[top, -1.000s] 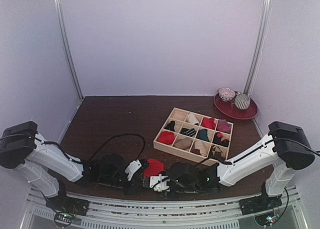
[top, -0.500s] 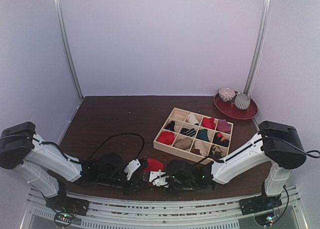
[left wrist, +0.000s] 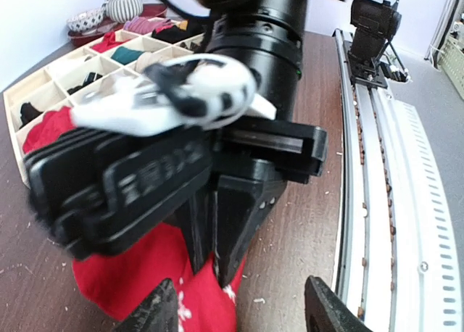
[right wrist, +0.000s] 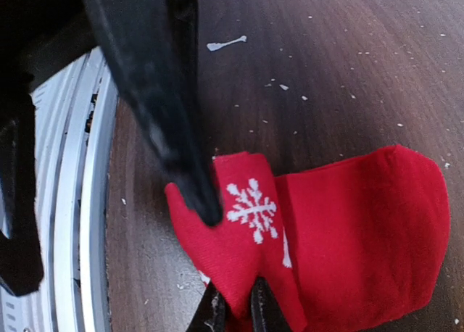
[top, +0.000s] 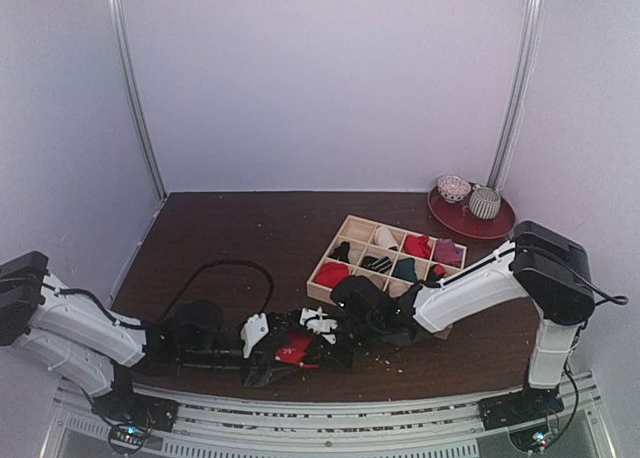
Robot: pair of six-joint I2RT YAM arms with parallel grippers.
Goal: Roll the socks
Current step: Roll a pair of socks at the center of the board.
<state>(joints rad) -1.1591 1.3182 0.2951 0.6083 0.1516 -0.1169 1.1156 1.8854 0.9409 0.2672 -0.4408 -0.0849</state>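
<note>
So that rolling can start, the red snowflake sock (right wrist: 348,223) is pinched by the right tool (right wrist: 233,310), while the left tool (left wrist: 243,314) is held wide.

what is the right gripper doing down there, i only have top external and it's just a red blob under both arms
Observer: The right wrist view shows the right gripper pinched shut on a raised fold of the red sock.
Operator: is the left one gripping it too
Observer: No. In the left wrist view the left gripper has its fingers wide apart, with the sock's edge lying between them, not clamped.
Operator: any marking on the sock to tell which end that is
Observer: A white snowflake sits right beside the pinched fold. The broad plain red part spreads away from it.
</note>
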